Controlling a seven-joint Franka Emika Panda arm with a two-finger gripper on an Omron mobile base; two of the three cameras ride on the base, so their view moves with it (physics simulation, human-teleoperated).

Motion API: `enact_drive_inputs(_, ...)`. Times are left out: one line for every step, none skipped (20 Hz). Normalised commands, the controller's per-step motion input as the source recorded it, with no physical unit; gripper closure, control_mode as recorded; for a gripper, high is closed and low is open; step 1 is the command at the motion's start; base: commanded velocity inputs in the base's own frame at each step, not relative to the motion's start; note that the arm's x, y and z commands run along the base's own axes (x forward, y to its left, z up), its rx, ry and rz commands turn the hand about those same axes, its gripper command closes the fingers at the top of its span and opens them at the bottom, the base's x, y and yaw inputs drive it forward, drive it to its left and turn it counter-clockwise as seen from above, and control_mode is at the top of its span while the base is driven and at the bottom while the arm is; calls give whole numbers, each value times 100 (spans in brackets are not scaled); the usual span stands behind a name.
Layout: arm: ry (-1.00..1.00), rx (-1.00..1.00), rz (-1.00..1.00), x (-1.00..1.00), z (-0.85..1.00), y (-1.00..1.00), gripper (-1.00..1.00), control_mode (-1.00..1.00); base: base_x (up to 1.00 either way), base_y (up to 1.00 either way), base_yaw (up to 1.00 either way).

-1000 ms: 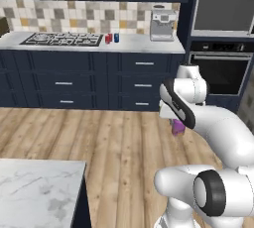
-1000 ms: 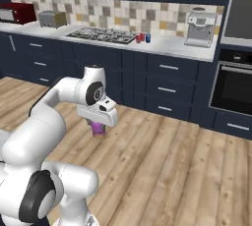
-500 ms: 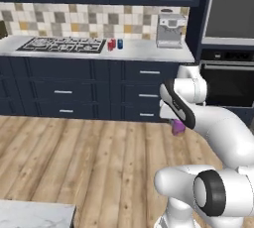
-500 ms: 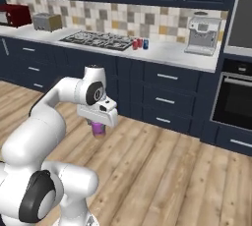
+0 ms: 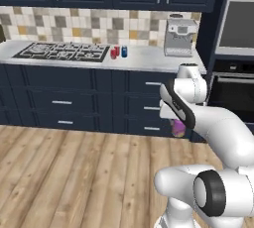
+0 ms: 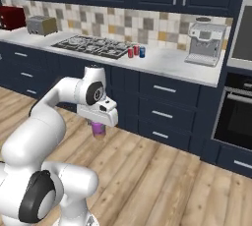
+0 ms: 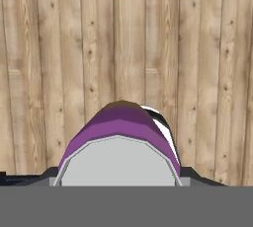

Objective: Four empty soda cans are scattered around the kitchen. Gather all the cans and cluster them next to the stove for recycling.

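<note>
Three cans (image 5: 118, 52) stood upright on the surface (image 5: 149, 61) just beside the stove (image 5: 62, 51) in the left base view, two red, one blue-looking, while my tool (image 5: 174, 123) hung over the wooden floor (image 5: 74, 172), clamped on a purple can (image 5: 178, 129) whose long axis ran vertical, top up into my hand. From the right base view, the same purple can (image 6: 99, 129) hung below my tool (image 6: 100, 122), well short of the stove (image 6: 96, 46); I judged a slip during travel, or knocking over the standing cans (image 6: 136, 51) at set-down, the main risks. Looking along my hand, the silvery top (image 7: 117, 162) faced the camera, purple body pointing at the floor.
</note>
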Motion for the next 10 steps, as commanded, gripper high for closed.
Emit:
enact_drive_inputs(0,0,0,0,0,0,100,100,72,-30,12)
enact_drive_inputs(0,0,0,0,0,0,100,100,71,-29,14)
enact_drive_inputs(0,0,0,0,0,0,100,100,73,-27,12)
enact_drive_inputs(0,0,0,0,0,0,100,100,75,-27,9)
enact_drive_inputs(0,0,0,0,0,0,100,100,75,-25,7)
enact_drive_inputs(0,0,0,0,0,0,100,100,75,-21,5)
enact_drive_inputs(0,0,0,0,0,0,100,100,75,-14,0)
enact_drive_inputs(0,0,0,0,0,0,100,100,75,-3,0)
enact_drive_inputs(0,0,0,0,0,0,100,100,75,0,0)
enact_drive_inputs(0,0,0,0,0,0,100,100,75,0,0)
